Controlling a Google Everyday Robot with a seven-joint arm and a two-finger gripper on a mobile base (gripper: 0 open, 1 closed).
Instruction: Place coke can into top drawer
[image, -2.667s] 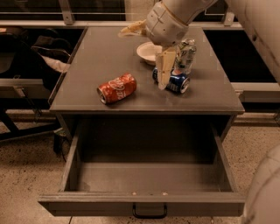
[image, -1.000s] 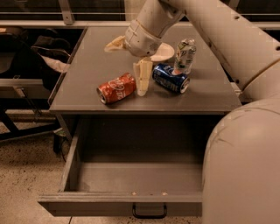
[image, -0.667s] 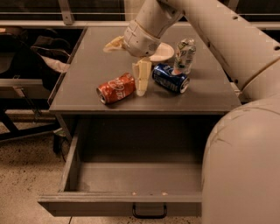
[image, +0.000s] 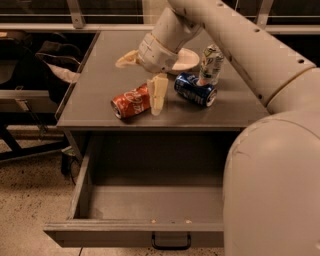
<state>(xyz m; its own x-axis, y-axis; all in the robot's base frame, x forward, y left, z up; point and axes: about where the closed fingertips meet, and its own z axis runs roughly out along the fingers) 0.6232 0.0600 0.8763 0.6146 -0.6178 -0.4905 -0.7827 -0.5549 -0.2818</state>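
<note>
The coke can (image: 131, 102) lies on its side on the grey tabletop (image: 105, 75), close to the front edge and left of its middle, with its silver base turned toward the front left corner. The end effector (image: 137, 87) hangs over the can with its two pale fingers spread wide. One finger (image: 159, 94) points straight down, its tip above the tabletop near the can's right end. The other (image: 126, 59) sticks out toward the left edge, above and behind the can. It holds nothing. The arm (image: 235, 42) reaches in from the right side and fills much of the lower right of the view. A blue soda can (image: 195, 89) also lies on its side, just to the right of the lowered finger and nearer the middle of the tabletop. A pale green-and-white can (image: 211, 62) stands upright directly behind it, and whether the two touch cannot be told. A white plate (image: 187, 61) sits farther back toward the rear edge, partly hidden by the wrist. Below the front edge, the top drawer (image: 135, 232) is pulled out toward the camera, its grey inside exposed and a small dark handle (image: 171, 243) at the centre of its front panel. The can is on the tabletop, not in the drawer. A dark bag (image: 47, 52) rests beyond the left edge.
</note>
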